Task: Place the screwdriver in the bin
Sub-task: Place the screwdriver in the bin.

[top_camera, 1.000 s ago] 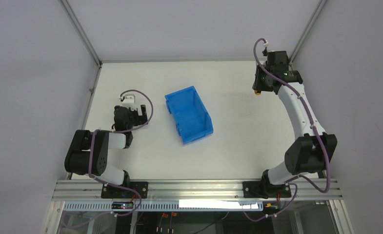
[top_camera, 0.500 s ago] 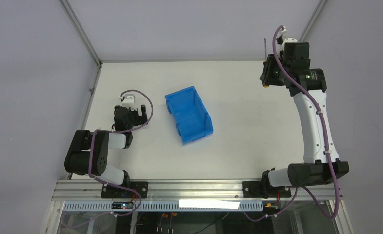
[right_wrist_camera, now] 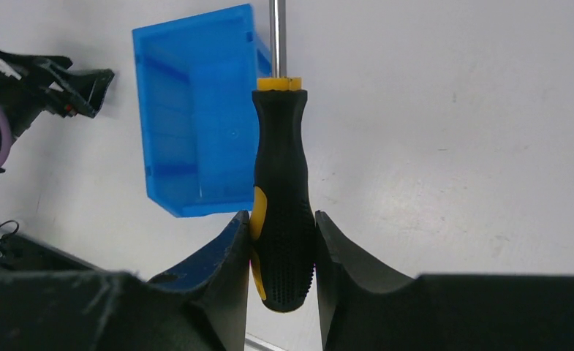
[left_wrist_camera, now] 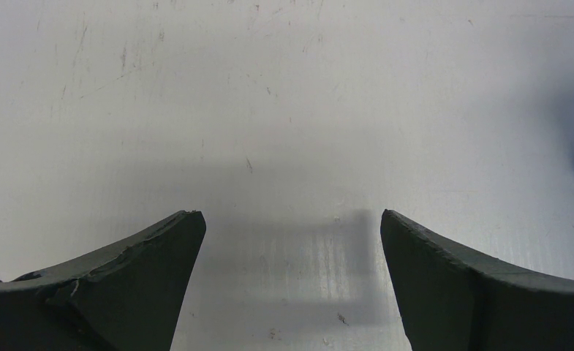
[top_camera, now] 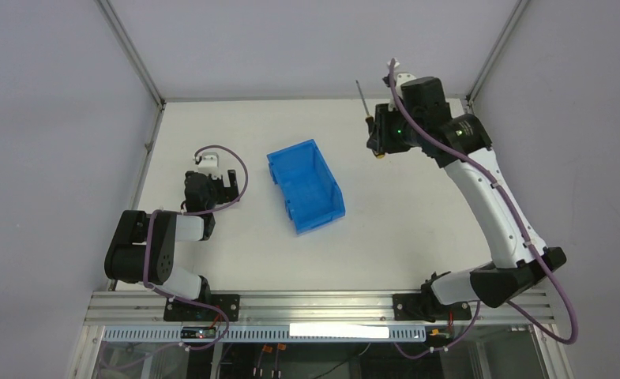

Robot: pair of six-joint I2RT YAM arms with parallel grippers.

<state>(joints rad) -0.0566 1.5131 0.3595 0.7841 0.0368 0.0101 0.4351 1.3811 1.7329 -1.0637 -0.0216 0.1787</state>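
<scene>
Although the right wrist view shows the right gripper (right_wrist_camera: 282, 245) clamped on the black-and-yellow handle of the screwdriver (right_wrist_camera: 281, 190), the shaft runs out at the top edge of that view and its tip is cut off. From the top view the handle is largely hidden by the gripper body. Only the thin shaft, pointing toward the far side, and an orange butt end on the near side can be made out. The tool is held over the far part of the table (top_camera: 401, 229), to the right of and beyond the bin (top_camera: 306, 185), and apart from it. In the right wrist view the handle and shaft cover part of one bin wall. The left gripper (left_wrist_camera: 291, 234) hangs low over the table left of the bin, its fingers set wide apart with bare table surface showing between them. The finger bases are cut off at the bottom edge of the left wrist view, and a blue sliver at that view's right edge is too small to identify with certainty. Compared with half a second ago, the right gripper has travelled left from the far right corner toward the bin, carrying the screwdriver with it. The bin and the left arm have not shifted.
</scene>
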